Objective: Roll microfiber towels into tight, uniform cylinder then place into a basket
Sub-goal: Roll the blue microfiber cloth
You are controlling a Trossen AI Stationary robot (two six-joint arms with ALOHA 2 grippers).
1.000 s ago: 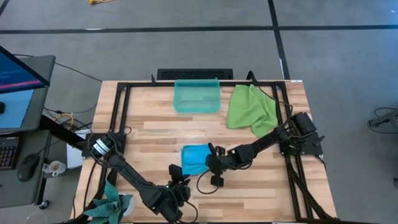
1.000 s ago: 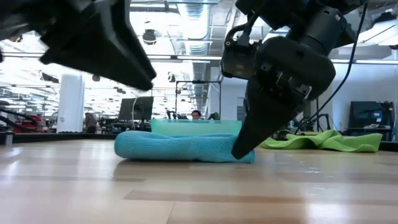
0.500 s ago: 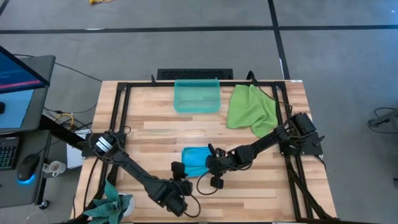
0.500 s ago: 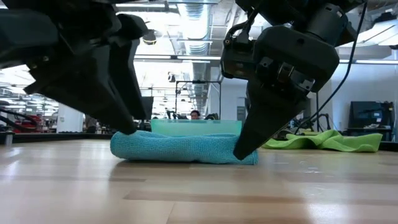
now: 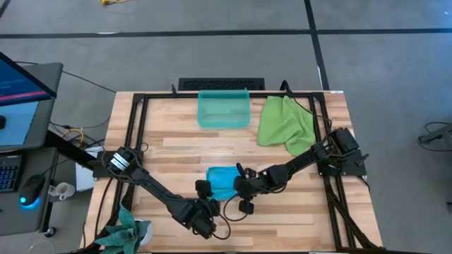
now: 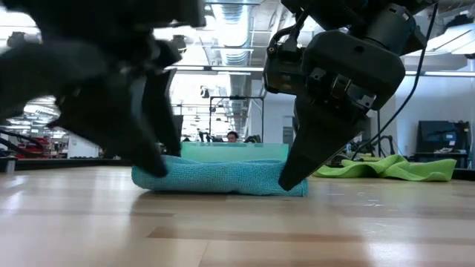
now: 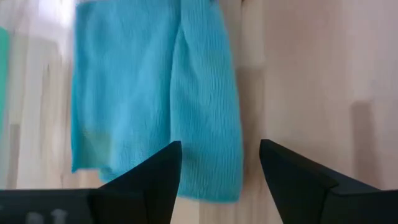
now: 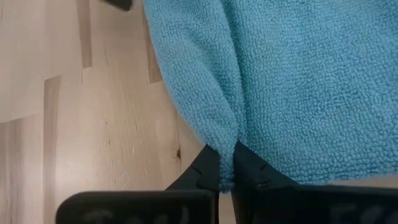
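Left pincer (image 7: 221, 168) has spread wide and reached the blue towel (image 5: 221, 180); right pincer (image 8: 227, 177) stays clamped on it.

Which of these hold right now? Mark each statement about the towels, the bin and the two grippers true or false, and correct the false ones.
1. The right gripper is pinching an edge of the sky-blue microfiber towel. True.
2. The lime green microfiber towel lies inside the see-through teal plastic basket. False: it lies loose on the wooden table beside the basket.
3. The left gripper has its fingers apart, holding nothing. True.
4. The blue towel is already in the basket. False: it lies on the table, nearer the front than the basket.
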